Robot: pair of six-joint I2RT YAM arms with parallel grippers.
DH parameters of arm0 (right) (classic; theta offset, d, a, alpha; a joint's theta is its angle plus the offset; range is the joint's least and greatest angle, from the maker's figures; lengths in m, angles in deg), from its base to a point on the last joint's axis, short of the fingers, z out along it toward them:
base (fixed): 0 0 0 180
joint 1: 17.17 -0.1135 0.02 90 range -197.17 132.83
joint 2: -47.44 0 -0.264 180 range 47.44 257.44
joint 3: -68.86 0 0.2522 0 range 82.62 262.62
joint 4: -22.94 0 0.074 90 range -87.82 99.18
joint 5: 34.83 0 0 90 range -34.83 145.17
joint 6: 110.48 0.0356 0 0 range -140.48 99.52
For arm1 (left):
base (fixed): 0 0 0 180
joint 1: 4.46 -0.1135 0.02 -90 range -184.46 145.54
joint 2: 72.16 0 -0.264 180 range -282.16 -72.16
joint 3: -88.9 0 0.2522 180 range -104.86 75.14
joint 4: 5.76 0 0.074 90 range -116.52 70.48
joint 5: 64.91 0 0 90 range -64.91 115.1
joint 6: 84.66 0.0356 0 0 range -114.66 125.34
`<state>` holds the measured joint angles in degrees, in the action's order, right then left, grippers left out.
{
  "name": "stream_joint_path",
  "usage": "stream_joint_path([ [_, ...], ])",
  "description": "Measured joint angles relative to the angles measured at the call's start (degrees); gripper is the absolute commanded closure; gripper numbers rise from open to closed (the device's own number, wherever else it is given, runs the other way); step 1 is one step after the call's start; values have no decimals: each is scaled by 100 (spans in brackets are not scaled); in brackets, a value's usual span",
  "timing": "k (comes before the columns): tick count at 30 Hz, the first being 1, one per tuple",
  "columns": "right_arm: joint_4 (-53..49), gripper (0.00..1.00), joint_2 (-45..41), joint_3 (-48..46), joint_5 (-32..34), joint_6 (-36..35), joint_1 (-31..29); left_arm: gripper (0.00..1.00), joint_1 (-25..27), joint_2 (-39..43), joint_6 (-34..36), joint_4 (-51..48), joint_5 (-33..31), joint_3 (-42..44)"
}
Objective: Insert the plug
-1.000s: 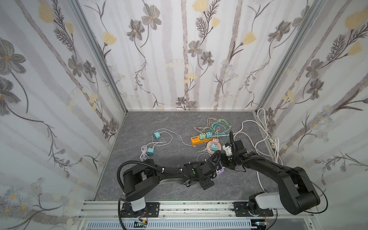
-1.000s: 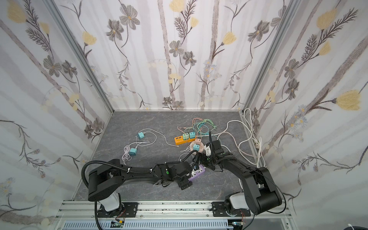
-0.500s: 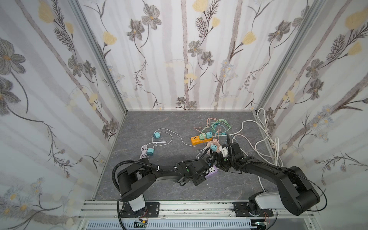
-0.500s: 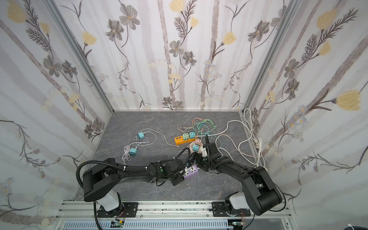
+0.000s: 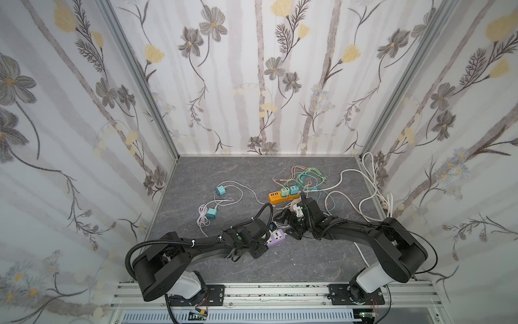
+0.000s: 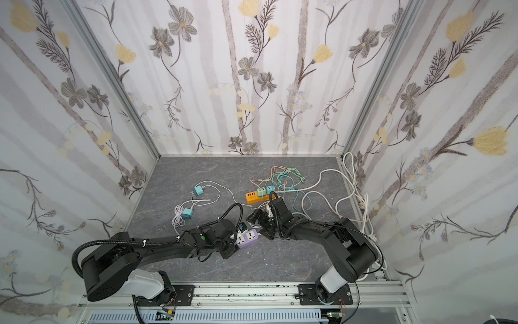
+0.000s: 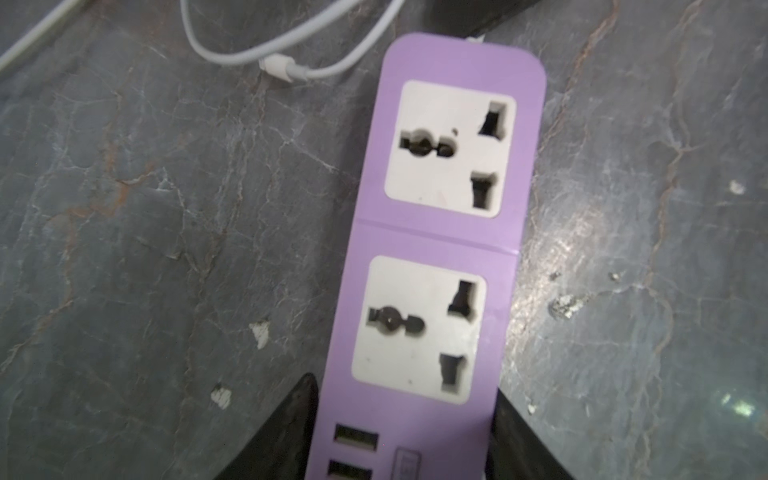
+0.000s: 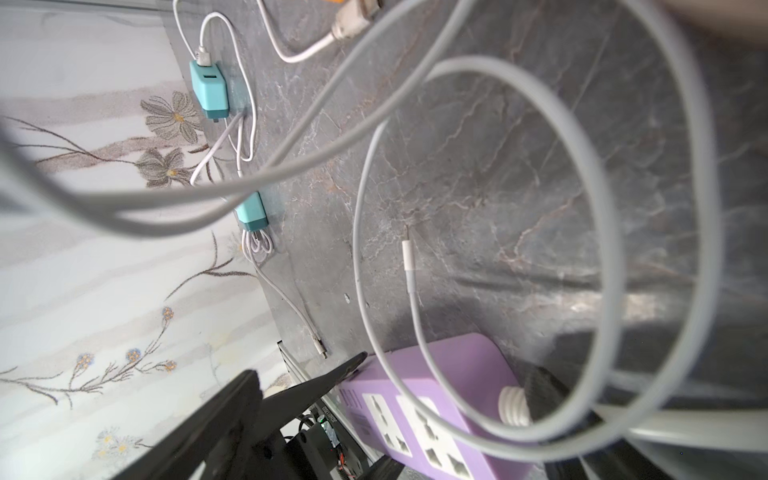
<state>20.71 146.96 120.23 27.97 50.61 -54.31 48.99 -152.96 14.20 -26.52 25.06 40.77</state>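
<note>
A purple power strip (image 5: 276, 237) (image 6: 248, 237) lies near the front middle of the grey floor, with both of its white sockets (image 7: 449, 149) empty. My left gripper (image 5: 262, 246) (image 7: 405, 386) is shut on the strip's USB end, one black finger (image 7: 291, 419) against each long side. My right gripper (image 5: 290, 227) (image 8: 444, 390) stands open over the strip's cord end (image 8: 513, 405), and nothing is clamped in it. Two teal charger plugs (image 5: 220, 190) (image 5: 212, 213) lie loose at the left with white cables, also in the right wrist view (image 8: 210, 89) (image 8: 251, 212).
An orange power strip (image 5: 280, 196) with two teal chargers plugged in sits at the back middle amid thin coloured cables. White cords (image 5: 364, 202) loop along the right wall. Blurred white cable loops (image 8: 582, 208) hang in front of the right wrist camera.
The left jaws have closed onto the purple strip, and the strip has slid left with that arm. The right gripper has followed it left and towards the front, staying open.
</note>
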Motion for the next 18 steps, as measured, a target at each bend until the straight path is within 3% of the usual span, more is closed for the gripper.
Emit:
stream_joint_path([
  [6,195,1,-70,-212,-15,476,-101,38,-369,-44,671,120,535,-13],
  [18,498,1,-393,-645,385,1231,-240,36,-608,-726,1512,116,1161,-474],
])
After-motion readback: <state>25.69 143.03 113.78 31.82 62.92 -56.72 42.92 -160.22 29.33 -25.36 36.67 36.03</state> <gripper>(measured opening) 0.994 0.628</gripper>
